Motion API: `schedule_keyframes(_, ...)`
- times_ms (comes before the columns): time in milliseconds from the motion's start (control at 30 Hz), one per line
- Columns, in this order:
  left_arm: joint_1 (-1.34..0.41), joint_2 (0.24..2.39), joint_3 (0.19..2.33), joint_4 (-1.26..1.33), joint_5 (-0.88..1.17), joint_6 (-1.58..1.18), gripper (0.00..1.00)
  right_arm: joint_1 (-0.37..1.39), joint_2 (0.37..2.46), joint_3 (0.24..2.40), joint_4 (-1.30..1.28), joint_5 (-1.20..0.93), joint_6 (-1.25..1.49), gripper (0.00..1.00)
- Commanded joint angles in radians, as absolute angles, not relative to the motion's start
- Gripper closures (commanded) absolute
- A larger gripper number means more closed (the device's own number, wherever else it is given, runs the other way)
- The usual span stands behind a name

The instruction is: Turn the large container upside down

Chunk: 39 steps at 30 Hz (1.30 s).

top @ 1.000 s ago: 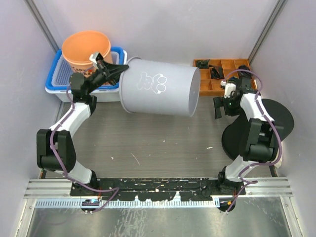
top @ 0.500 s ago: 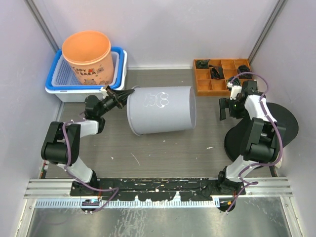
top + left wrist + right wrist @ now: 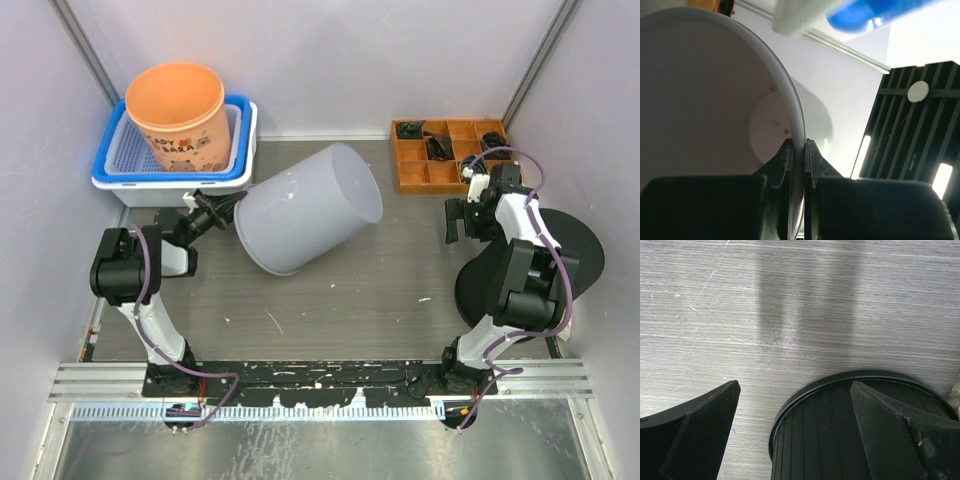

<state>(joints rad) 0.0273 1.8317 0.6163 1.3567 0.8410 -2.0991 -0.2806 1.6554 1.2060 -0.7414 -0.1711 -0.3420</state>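
Note:
The large container point(image 3: 305, 220), a pale grey bucket, stands tilted near the middle of the table. Its closed base faces up and to the back right, and its mouth points down toward the front left. My left gripper point(image 3: 228, 205) is shut on its rim at the left side. In the left wrist view, the fingers point(image 3: 785, 160) pinch the thin white rim point(image 3: 796, 115) and the container's inside fills the left half. My right gripper point(image 3: 455, 220) hangs open at the right, well clear of the container. In its own view the gripper point(image 3: 795, 385) straddles the edge of an upturned black bucket point(image 3: 860, 440).
An orange bucket point(image 3: 176, 110) sits in stacked blue and white baskets point(image 3: 238, 150) at the back left, close behind the left gripper. A wooden compartment tray point(image 3: 420, 165) with small parts is at the back right. The upturned black bucket stands at the right edge.
The container has come down from lying lifted on its side and turned so its base faces up. My left arm has dropped low and folded left. The right gripper shifted slightly right, then stayed.

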Motion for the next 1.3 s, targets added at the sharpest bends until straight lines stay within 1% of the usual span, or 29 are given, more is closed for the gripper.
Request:
schedule_keyframes(0,0.083,1.919,0.587,1.430,1.032,-2.075,1.00,-0.286,1.679,1.193,-0.706,-0.144,-0.314,0.00)
schedule_keyframes(133,0.083,1.992,0.565,1.416,1.096,-1.968,0.96,-0.286,1.681,1.202,-0.701,-0.156,-0.300,0.00)
schedule_keyframes(167,0.074,2.004,0.565,1.406,1.107,-1.943,0.93,-0.286,1.680,1.199,-0.698,-0.162,-0.296,0.00)
schedule_keyframes(200,0.068,2.014,0.567,1.381,1.116,-1.920,0.88,-0.286,1.679,1.196,-0.692,-0.166,-0.293,0.00)
schedule_keyframes(267,0.056,2.016,0.569,1.314,1.129,-1.859,0.83,-0.286,1.673,1.183,-0.685,-0.173,-0.290,0.00)
schedule_keyframes(333,0.044,2.005,0.574,1.220,1.142,-1.780,0.73,-0.286,1.667,1.175,-0.681,-0.172,-0.291,0.00)
schedule_keyframes(400,0.037,1.978,0.575,1.078,1.145,-1.669,0.58,-0.286,1.658,1.169,-0.678,-0.173,-0.294,0.00)
schedule_keyframes(500,0.030,1.926,0.598,0.769,1.139,-1.434,0.42,-0.286,1.637,1.175,-0.685,-0.191,-0.302,0.00)
schedule_keyframes(533,0.028,1.908,0.615,0.638,1.127,-1.340,0.35,-0.285,1.630,1.181,-0.694,-0.206,-0.307,0.00)
schedule_keyframes(600,0.021,1.876,0.666,0.353,1.089,-1.123,0.31,-0.280,1.627,1.219,-0.737,-0.243,-0.334,0.00)
schedule_keyframes(667,0.011,1.854,0.729,0.137,1.037,-0.949,0.30,-0.271,1.622,1.265,-0.807,-0.277,-0.375,0.00)
schedule_keyframes(733,0.001,1.843,0.790,-0.019,0.984,-0.816,0.30,-0.253,1.582,1.303,-0.861,-0.316,-0.419,0.00)
schedule_keyframes(800,-0.006,1.831,0.846,-0.155,0.920,-0.726,0.09,-0.209,1.513,1.338,-0.904,-0.342,-0.455,0.00)
schedule_keyframes(867,-0.014,1.825,0.899,-0.240,0.849,-0.643,0.07,-0.139,1.438,1.380,-0.933,-0.350,-0.488,0.00)
schedule_keyframes(933,-0.015,1.822,0.932,-0.266,0.799,-0.618,0.07,-0.051,1.389,1.431,-0.973,-0.349,-0.517,0.00)
schedule_keyframes(1000,-0.019,1.831,0.967,-0.286,0.768,-0.608,0.07,0.046,1.367,1.503,-1.071,-0.386,-0.562,0.00)
schedule_keyframes(1033,-0.024,1.834,0.988,-0.298,0.758,-0.597,0.02,0.093,1.358,1.534,-1.119,-0.417,-0.585,0.00)
schedule_keyframes(1100,-0.041,1.829,1.044,-0.362,0.713,-0.546,0.01,0.176,1.335,1.591,-1.176,-0.466,-0.610,0.00)
schedule_keyframes(1167,-0.064,1.803,1.084,-0.448,0.639,-0.482,0.01,0.228,1.303,1.636,-1.200,-0.497,-0.615,0.00)
schedule_keyframes(1267,-0.107,1.730,1.098,-0.508,0.528,-0.428,0.01,0.242,1.257,1.707,-1.212,-0.580,-0.641,0.00)
